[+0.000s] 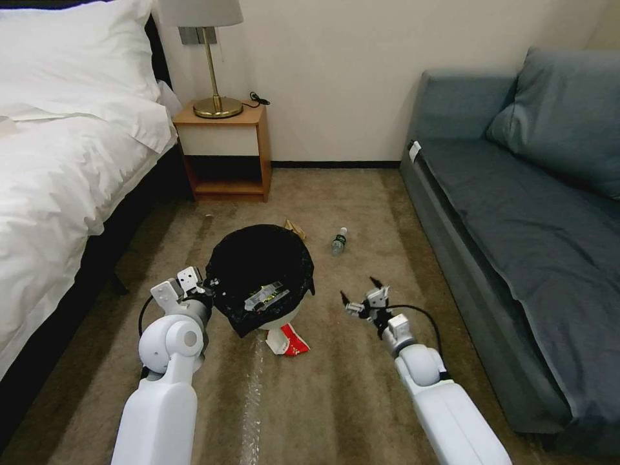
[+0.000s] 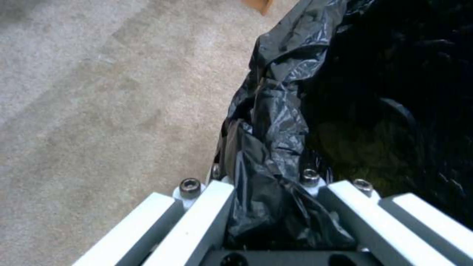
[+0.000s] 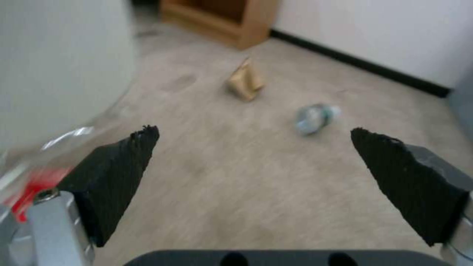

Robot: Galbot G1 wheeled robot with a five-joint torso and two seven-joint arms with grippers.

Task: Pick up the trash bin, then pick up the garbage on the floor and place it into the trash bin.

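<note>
One trash bin [image 1: 259, 278], white with a black bag liner [image 2: 276, 122] over its rim, sits above the carpet [image 1: 336, 400] between the bed [image 1: 58, 168] and the sofa [image 1: 516, 245], and everything else is placed from it. The left claw [image 1: 205, 287] grips the bin's rim on the bed side, with the liner bunched between its white fingers [image 2: 197, 218]. The right claw [image 1: 361, 296] hangs on the bin's sofa side, apart from it, its black pads [image 3: 123, 162] spread wide with nothing between them. Four litter pieces can be counted: one shiny wrapper [image 1: 266, 297] lying inside the bin, one red-and-white carton [image 1: 289, 340] partly hidden under the bin's near edge, one tan paper wad [image 3: 245, 81] mostly hidden behind the bin's far rim, and one small clear bottle [image 1: 338, 241] on the carpet beyond the bin towards the sofa
</note>
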